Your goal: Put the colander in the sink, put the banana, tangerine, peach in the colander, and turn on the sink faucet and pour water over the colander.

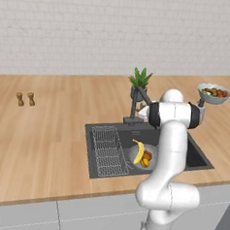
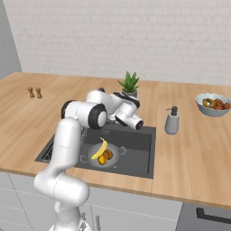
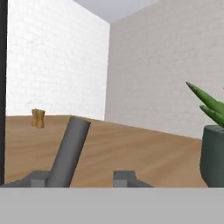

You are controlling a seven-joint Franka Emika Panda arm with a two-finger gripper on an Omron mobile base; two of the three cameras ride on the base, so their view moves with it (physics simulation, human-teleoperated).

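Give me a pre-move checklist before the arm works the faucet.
1. Colander in the sink: ok.
2. Banana in the colander: ok.
3. Tangerine and peach in the colander: ok, both sit beside the banana.
4. End effector at the sink faucet: ok, its grey bar rises by the left fingertip in the hand view.
5. End effector grip: cannot tell whether the fingers touch the bar.
6. Water running: not ok, no stream visible over the colander.
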